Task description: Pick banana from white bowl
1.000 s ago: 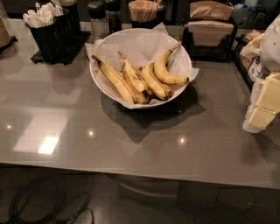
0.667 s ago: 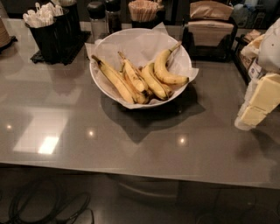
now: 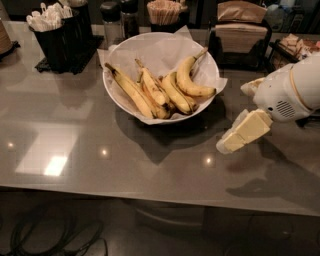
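Observation:
The white bowl [image 3: 125, 47], lined with crinkled white paper, stands at the middle back of the grey table [image 3: 100, 155]. It holds several bananas. The strongly curved yellow banana [image 3: 189, 84] lies at the bowl's right side, its stem pointing up and to the right. A long straight brown-streaked banana [image 3: 131, 91] lies at the left, with shorter spotted ones between them. My gripper [image 3: 234, 117] comes in from the right, just right of the bowl and clear of it, above the table. It is open and empty.
A black holder with white utensils [image 3: 56, 27] stands at the back left. Behind the bowl are two shakers [image 3: 120, 20], a cup of sticks [image 3: 165, 12] and a napkin dispenser [image 3: 241, 31]. A packet tray [image 3: 295, 46] is at the far right. Cables [image 3: 50, 235] lie on the floor.
My arm has moved left from the right edge toward the bowl, and more of it shows now. The bananas and the bowl have not moved.

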Action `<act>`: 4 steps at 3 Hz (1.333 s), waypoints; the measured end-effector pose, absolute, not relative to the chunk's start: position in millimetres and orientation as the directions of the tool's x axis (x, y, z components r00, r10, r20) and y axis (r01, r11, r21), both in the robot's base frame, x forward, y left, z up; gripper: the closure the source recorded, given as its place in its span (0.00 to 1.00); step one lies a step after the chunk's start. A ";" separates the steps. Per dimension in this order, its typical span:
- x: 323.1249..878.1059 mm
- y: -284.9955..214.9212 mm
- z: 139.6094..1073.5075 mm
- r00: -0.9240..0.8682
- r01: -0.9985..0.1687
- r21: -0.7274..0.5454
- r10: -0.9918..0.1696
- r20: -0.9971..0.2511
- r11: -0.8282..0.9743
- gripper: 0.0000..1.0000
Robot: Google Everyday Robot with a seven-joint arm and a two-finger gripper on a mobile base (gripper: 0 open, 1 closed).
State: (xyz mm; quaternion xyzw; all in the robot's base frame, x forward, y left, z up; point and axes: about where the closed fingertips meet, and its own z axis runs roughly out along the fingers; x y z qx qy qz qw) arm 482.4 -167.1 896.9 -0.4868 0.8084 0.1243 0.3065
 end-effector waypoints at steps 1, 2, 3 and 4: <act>500.9 -155.1 909.0 -0.325 -0.839 -0.105 -0.648 -0.689 0.533 0.00; 502.9 -151.4 916.6 -0.301 -0.833 -0.129 -0.635 -0.712 0.539 0.00; 513.0 -128.0 946.4 -0.208 -0.848 -0.184 -0.633 -0.746 0.496 0.00; 532.2 -101.6 965.3 -0.144 -0.866 -0.217 -0.640 -0.755 0.451 0.00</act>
